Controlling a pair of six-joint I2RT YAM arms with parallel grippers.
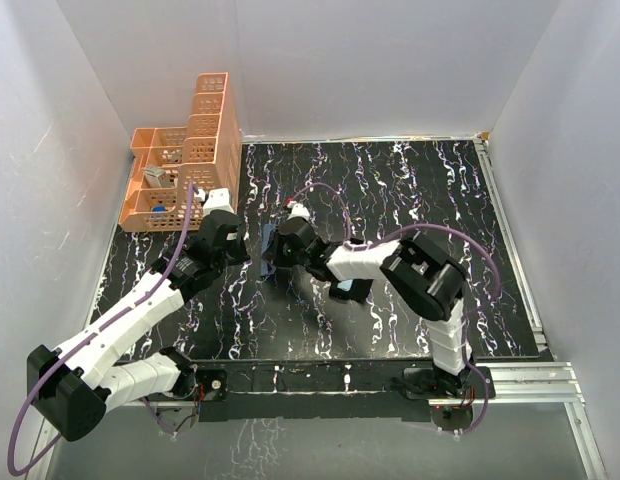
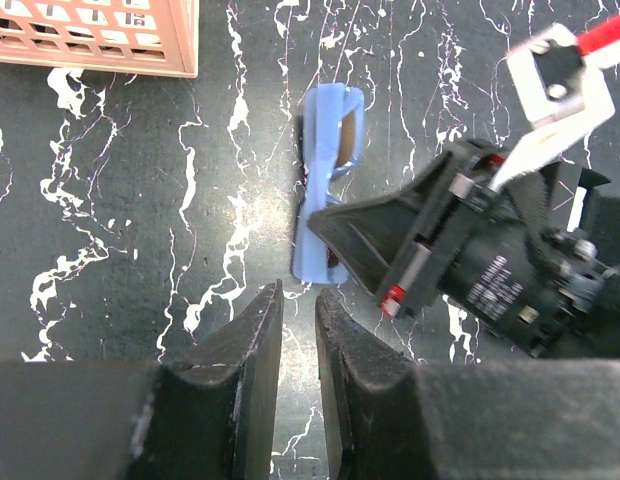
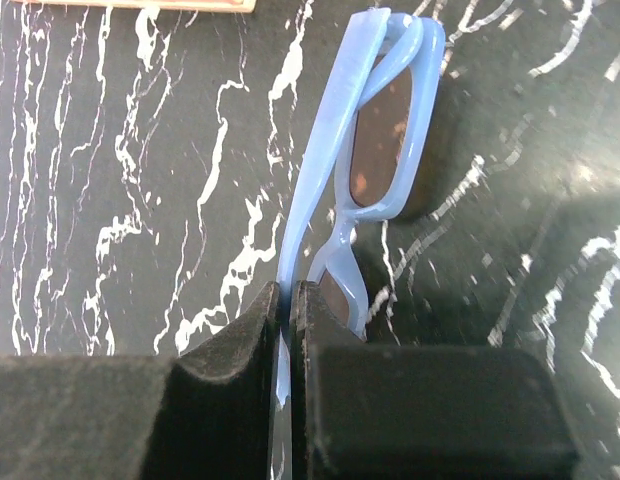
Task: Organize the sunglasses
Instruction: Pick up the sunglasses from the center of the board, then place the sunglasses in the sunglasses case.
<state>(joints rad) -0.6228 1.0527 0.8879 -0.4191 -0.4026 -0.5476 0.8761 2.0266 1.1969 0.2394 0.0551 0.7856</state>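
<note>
Right gripper [image 3: 288, 300] clamped on one thin edge of the folded blue sunglasses [image 3: 365, 160]. The pair stands on edge at the middle of the black marbled table [image 1: 410, 200], just ahead of the left gripper [image 2: 299, 295], whose fingers are slightly parted and empty. Risk, as judged: only a slim strip of frame at one end is pinched, so the pair may pivot or slip free on lifting, and the left gripper is close enough to knock it. Count: one pair of sunglasses, two grippers, one orange compartment basket [image 1: 185, 165] at the far left.
</note>
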